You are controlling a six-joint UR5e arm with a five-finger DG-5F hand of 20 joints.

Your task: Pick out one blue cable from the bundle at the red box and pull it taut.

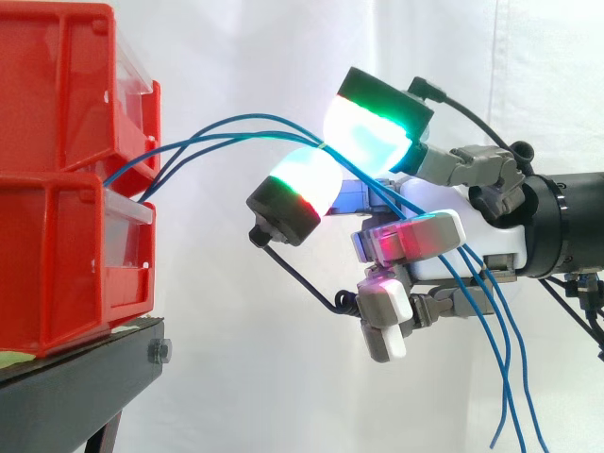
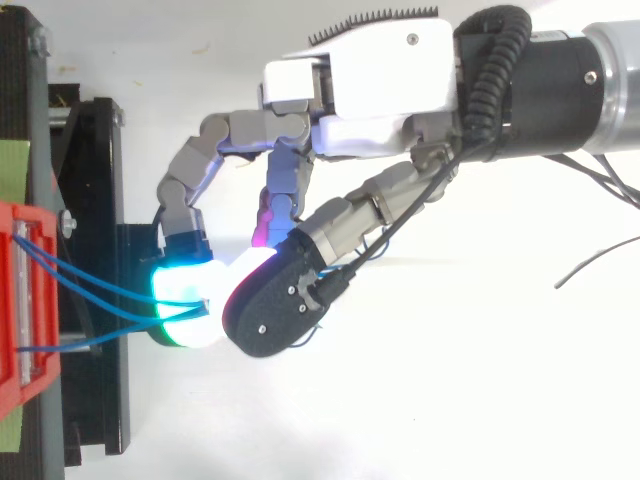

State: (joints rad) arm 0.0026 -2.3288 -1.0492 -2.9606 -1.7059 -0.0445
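Note:
Thin blue cables (image 1: 236,125) leave the front of the stacked red bins (image 1: 57,255) and arc rightward to my hand (image 1: 491,241). They meet where two glowing fingertips (image 1: 363,132) press together, a green-lit pad above and a red-edged pad below. Past the pinch the cables slope down across the palm and hang slack (image 1: 505,377) at the lower right. From above, three blue strands (image 2: 100,290) run from the red box (image 2: 25,300) into the pads (image 2: 180,305). How many strands are pinched I cannot tell. The other fingers curl below the palm (image 2: 380,80).
The red bins sit on a black stand (image 1: 75,377) at the left, its black frame (image 2: 95,200) lying under the fingertips in the top view. A white curtain (image 1: 283,47) hangs behind. Open air lies between the bins and the hand.

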